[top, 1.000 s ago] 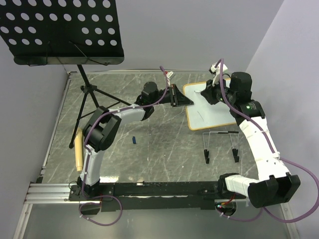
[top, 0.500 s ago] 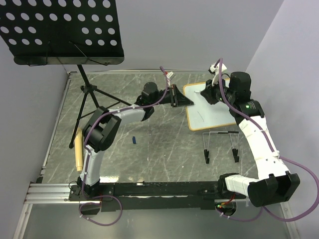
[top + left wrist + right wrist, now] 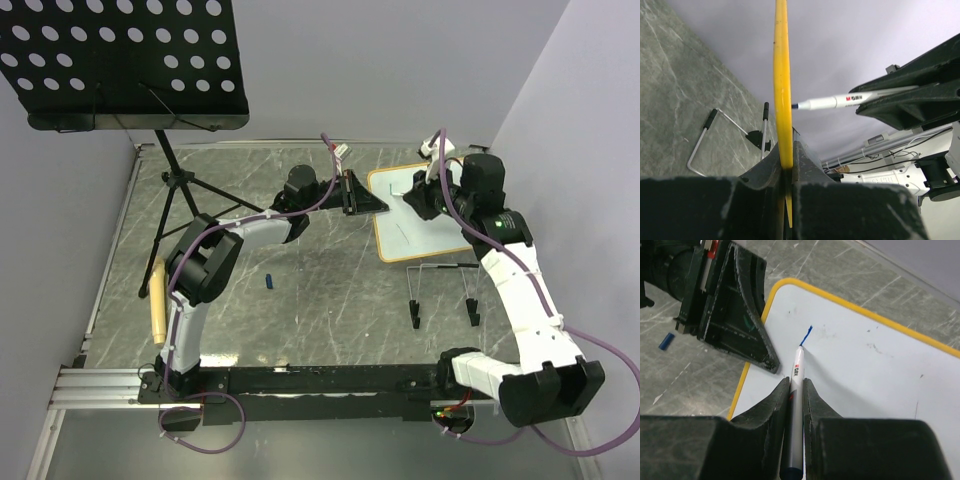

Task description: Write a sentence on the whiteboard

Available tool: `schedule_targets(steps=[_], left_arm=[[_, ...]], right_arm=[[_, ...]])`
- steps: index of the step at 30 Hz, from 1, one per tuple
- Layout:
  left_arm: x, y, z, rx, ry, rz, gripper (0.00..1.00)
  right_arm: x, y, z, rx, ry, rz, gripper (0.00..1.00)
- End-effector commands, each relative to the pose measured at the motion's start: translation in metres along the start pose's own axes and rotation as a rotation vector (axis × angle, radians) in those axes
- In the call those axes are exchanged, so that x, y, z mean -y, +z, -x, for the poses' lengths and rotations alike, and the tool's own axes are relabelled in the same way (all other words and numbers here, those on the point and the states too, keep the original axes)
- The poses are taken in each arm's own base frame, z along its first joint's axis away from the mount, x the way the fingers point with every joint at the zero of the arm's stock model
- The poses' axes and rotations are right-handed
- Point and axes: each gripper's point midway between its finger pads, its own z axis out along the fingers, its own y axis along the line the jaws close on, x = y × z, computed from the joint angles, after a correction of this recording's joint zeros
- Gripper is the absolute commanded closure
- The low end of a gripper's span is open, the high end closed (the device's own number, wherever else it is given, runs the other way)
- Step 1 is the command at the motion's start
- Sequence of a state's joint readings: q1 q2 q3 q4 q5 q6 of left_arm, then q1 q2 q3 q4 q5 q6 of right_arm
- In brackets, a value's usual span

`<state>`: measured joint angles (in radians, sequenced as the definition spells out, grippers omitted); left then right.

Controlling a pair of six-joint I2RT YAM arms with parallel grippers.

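**Just starting: the first blue stroke goes onto the whiteboard**

Seen from the right wrist camera, the right gripper (image 3: pixel 796 384) has its two dark fingers pressed together on a white marker (image 3: pixel 798 371), pinching the barrel partway up. The pen points forward and away from the gripper. Its tip rests on the whiteboard (image 3: pixel 865 375), which is held up well above the grey marbled table (image 3: pixel 850 270).

Directly ahead of the tip is one short blue stroke (image 3: pixel 806 335), slanting up and slightly right. No letter can be read from it. Everything to the right of the pen and beyond it is bare white, apart from a few faint specks.

Just left of the pen, the left gripper (image 3: pixel 771 362) meets the board's yellow-tan edge. The left wrist camera shows that edge as a thin yellow line clamped between closed fingers. That arm appears to be steadying the board.

The step in hand looks like the opening mark of the first word, near the board's upper left corner, so nearly the whole sentence remains to be written.

The next move likely calls for light, even pressure on the tip as the pen is drawn rightward, away from the clamping gripper. The strokes would need to stay small enough to fit the words. The left grip should stay firm so the board does not slide under the pen.
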<state>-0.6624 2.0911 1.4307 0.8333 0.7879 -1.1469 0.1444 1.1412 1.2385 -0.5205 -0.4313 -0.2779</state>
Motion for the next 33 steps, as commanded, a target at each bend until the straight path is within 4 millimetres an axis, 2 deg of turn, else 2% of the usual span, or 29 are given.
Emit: schedule_targets(steps=[1, 7, 12, 16, 21, 33], left_arm=[[0.086, -0.001, 0.037, 0.086, 0.182, -0.179, 0.99], [0.086, -0.001, 0.036, 0.083, 0.182, -0.182, 0.99], [0.084, -0.002, 0.035, 0.084, 0.179, -0.181, 0.99], [0.084, -0.002, 0.034, 0.081, 0.177, -0.183, 0.99], [0.084, -0.002, 0.034, 0.079, 0.180, -0.185, 0.99], [0.085, -0.003, 0.033, 0.079, 0.180, -0.190, 0.99]], right_arm=[[-0.010, -0.013, -0.007, -0.002, -0.012, 0.012, 1.00], [-0.011, -0.015, -0.013, -0.010, -0.013, 0.010, 1.00], [-0.005, -0.013, 0.010, 0.040, -0.019, -0.003, 1.00], [-0.001, -0.005, 0.018, 0.046, -0.016, -0.001, 1.00], [0.004, -0.004, 0.033, 0.078, -0.022, -0.018, 1.00], [0.017, 0.007, 0.031, 0.048, -0.013, -0.058, 1.00]])
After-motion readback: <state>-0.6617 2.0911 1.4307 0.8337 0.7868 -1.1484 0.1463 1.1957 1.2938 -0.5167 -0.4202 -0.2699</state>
